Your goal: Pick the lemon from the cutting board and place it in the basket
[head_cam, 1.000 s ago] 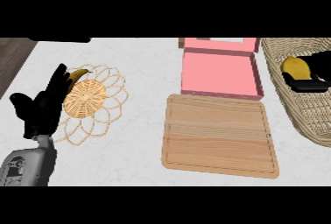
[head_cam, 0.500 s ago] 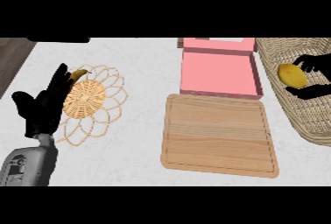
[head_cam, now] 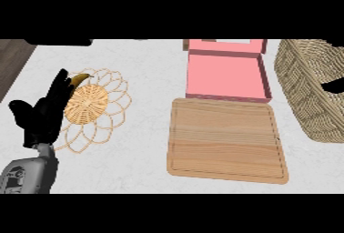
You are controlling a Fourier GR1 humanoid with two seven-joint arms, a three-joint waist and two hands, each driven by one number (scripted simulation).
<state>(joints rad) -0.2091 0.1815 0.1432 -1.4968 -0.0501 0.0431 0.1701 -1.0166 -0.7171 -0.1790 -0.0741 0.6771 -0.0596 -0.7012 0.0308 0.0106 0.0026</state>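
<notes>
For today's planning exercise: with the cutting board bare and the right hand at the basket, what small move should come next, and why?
Probably draw the right hand up out of the basket: the cutting board is bare and no lemon shows, so it seems delivered.

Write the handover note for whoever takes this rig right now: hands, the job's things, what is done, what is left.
Left hand: open, fingers up, resting at the left beside the woven trivet.
Right hand: only a dark part shows over the basket at the right edge; its fingers cannot be read.
Cutting board: bare, no lemon on it.
Lemon: not visible in this view; cannot confirm that it lies in the basket.
Left: verify the lemon is in the basket, then clear the right hand.
</notes>
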